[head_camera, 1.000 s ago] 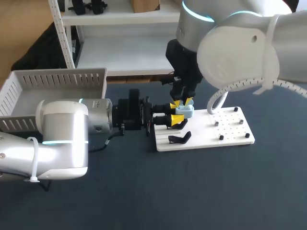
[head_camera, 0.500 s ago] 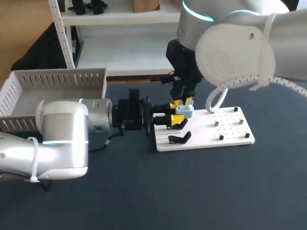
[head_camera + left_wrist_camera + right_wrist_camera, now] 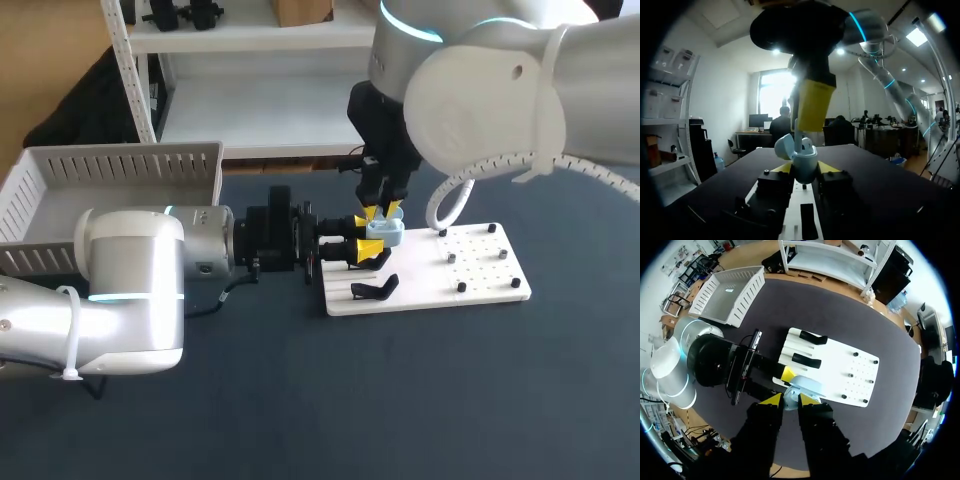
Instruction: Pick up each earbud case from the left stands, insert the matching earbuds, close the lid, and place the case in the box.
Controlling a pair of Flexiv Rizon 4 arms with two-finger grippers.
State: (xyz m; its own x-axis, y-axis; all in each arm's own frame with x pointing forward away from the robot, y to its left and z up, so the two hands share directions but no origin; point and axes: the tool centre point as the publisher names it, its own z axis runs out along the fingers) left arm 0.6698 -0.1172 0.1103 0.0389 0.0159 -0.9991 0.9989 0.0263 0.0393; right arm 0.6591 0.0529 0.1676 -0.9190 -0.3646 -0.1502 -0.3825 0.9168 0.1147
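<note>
One earbud case [image 3: 387,233] is the focus here: a small, rounded, pale-blue shell with a smooth, slightly glossy skin. It is held upright above the far edge of the white board [image 3: 480,265], toward that board's left end. In the left wrist view its hinged lid [image 3: 785,146] stands tipped open to one side, and a white earbud [image 3: 807,145] shows at the mouth of the body.

The left gripper [image 3: 372,250] reaches in level from the table's left side. Its two yellow tips press on opposite sides of the case's lower half, pinching it.

The right gripper [image 3: 379,212] hangs straight down over the open case, just above it. It grips something, but just what cannot be told from these views.

The board lies on the dark blue table [image 3: 400,400], right of the middle and nearer the far edge. Its right half is dotted with rows of small holes and a few dark pegs. On its left end sit two black stands [image 3: 812,337], side by side near the case.

A white box [image 3: 60,200] with slatted walls stands at the table's far left corner, well apart from the board.
</note>
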